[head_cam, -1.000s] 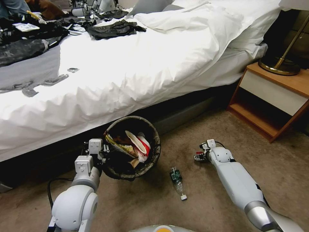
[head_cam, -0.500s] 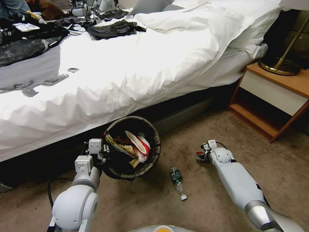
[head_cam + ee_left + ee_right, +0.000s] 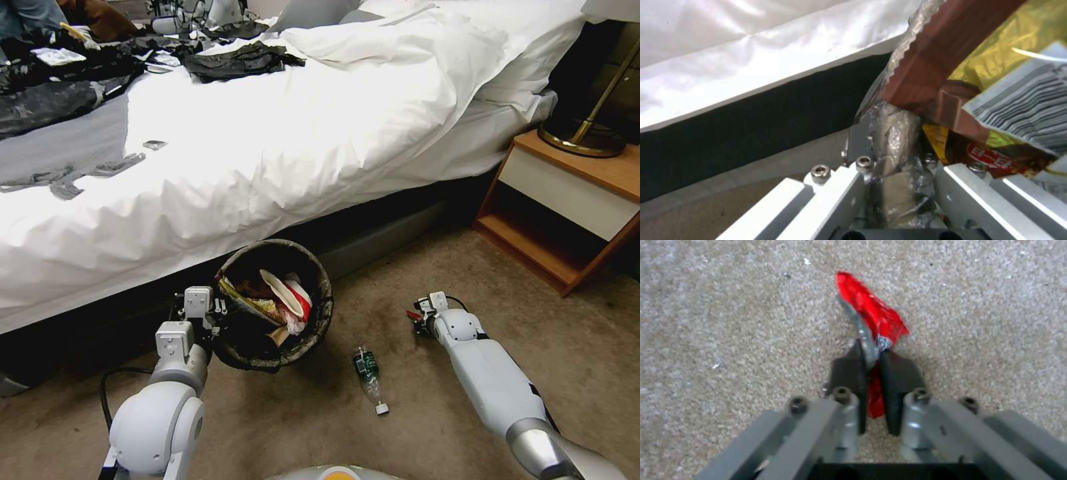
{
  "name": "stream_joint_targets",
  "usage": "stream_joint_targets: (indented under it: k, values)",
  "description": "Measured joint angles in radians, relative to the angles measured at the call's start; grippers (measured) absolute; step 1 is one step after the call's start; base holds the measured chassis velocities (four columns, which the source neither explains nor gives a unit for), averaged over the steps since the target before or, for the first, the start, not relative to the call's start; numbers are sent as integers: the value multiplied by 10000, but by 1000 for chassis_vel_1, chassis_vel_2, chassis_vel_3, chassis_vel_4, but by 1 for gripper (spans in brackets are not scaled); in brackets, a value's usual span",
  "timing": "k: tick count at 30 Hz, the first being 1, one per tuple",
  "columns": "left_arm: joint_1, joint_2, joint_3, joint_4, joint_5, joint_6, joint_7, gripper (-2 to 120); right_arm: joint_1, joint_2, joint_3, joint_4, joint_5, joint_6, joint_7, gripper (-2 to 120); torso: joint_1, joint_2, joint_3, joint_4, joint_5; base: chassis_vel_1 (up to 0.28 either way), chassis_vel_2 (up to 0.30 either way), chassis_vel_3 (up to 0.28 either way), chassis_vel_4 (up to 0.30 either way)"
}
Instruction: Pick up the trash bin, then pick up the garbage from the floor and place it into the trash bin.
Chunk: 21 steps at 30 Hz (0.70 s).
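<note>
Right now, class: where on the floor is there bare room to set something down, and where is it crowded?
Bare carpet lies between the right gripper, shut on a red wrapper, and the nightstand. Crowded: the trash bin in the left gripper, the bottle beside it.

Trash bin [image 3: 275, 305]: dark-lined, tilted, full of wrappers, beside bed edge. Clear bottle [image 3: 369, 378] lying on carpet [image 3: 413, 427] nearby. Red wrapper [image 3: 873, 315] pinched, above carpet.
</note>
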<state>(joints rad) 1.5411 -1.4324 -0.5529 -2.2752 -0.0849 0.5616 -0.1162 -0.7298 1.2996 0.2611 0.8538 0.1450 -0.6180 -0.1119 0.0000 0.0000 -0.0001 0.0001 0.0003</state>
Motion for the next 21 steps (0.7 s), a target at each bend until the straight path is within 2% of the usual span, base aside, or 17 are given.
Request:
stream_joint_targets:
  k: [1,3,13,16,17,20,21]
  values:
    - [-8,3,-5,7,-1,0,1,0,9,0,6,-21,-10,1,1,2,0,0,0,-2,-6,0,0,0,0]
    - [-12,8,-7,9,-10,0,1,0,22,2,6,-34,-13,1,6,0,0,0,0,-1,-5,0,0,0,0]
    - [-20,5,-20,22,-23,7,1,0,-64,-40,43,212,-29,-8,79,0,1,0,2,-2,-2,0,0,0,0]
    - [-41,26,-73,12,-61,53,-2,0,-597,-311,271,1396,120,-46,234,0,0,0,2,-4,-2,0,0,0,0]
    - [-41,26,-73,12,-61,53,-2,0,-597,-311,271,1396,120,-46,234,0,0,0,2,-4,-2,0,0,0,0]
    - [-42,49,-92,-76,-96,168,-14,0,-1320,-651,696,3349,522,-130,500,0,1,0,2,-4,-2,0,0,0,0]
    - [-42,49,-92,-76,-96,168,-14,0,-1320,-651,696,3349,522,-130,500,0,1,0,2,-4,-2,0,0,0,0]
